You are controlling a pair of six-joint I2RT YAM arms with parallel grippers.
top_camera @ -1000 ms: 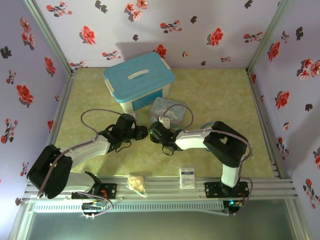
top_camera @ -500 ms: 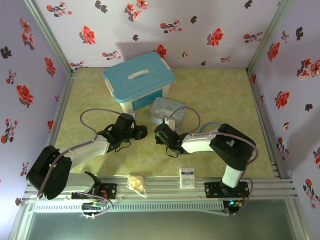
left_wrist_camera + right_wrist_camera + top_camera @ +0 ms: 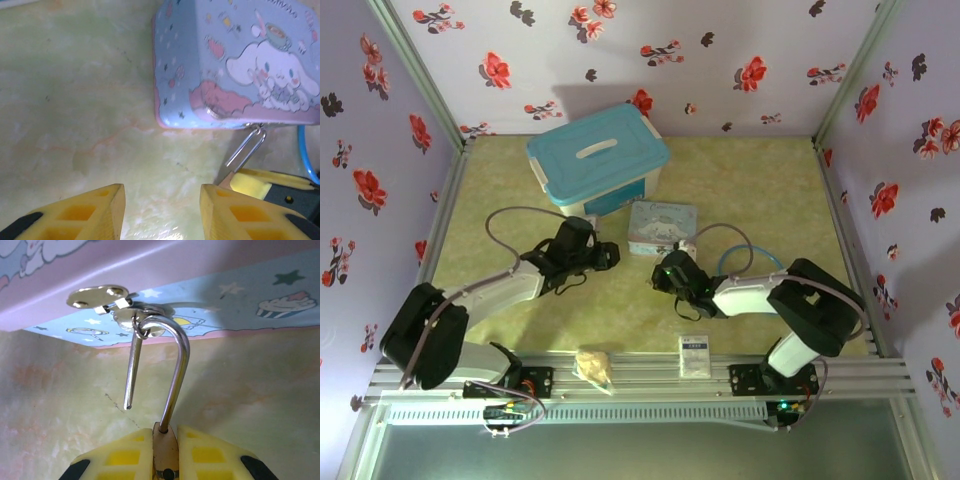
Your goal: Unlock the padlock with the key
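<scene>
Top external: the pale blue cartoon tin point(image 3: 663, 228) lies on the green marbled table point(image 3: 750, 180), lid up, and serves as reference. The left gripper point(image 3: 603, 255) sits just beside the tin's near corner on the left arm's side; the right gripper point(image 3: 665, 272) sits just in front of the tin's near wall. A storage box with a blue lid point(image 3: 598, 160) stands behind the tin, close to its far corner. A loop of blue tubing point(image 3: 750, 258) lies beside the tin on the right arm's side. A tan bag point(image 3: 593, 367) and a white packet point(image 3: 694, 355) rest on the front rail, well apart from the tin. Left wrist: the left gripper point(image 3: 162, 192) has its jaws spread over bare table in front of the tin point(image 3: 240, 60), with nothing between them. Right wrist: the right gripper point(image 3: 165, 432) has its jaws pinching the brass body of the padlock point(image 3: 165, 450), directly in front of the tin's near wall point(image 3: 240, 305). The silvery shackle point(image 3: 181, 365) arcs up from the body and hooks through a small ring on the tin's clasp point(image 3: 97, 296). A slim straight silvery piece point(image 3: 132, 370) hangs from the same spot with its lower end free above the table; I cannot tell whether it is the shackle's free leg or the key.
</scene>
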